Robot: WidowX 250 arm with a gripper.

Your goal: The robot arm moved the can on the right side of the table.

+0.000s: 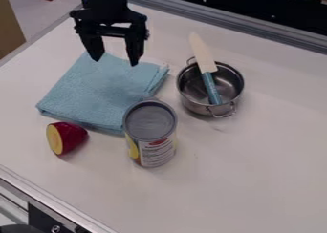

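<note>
On the pale bench (256, 179), the can (150, 134) stands upright on its base, just below the middle of the frame, its flat lid up and its labelled wall exposed, so it should be stable and easy to grip round the sides. At the left of the frame, the red half-piece (69, 136) rests on its rounded skin with the yellow cut face turned outward, a pose that could roll if nudged. The folded blue cloth (99, 91) spreads flat behind both; its edge passes behind the can, and I cannot tell whether they touch. Right of centre, the metal pot (230, 87) sits upright, holding the knife (207, 65) by its blue handle, the pale blade slanting out past the far rim, so a bump there might tip the knife. In the upper left, over the cloth's far edge, the claw (115, 58) hangs pointing down, fingers spread with nothing between them, which suits a grasp from above; it likely needs to come over the can first, then carry it right.
</note>
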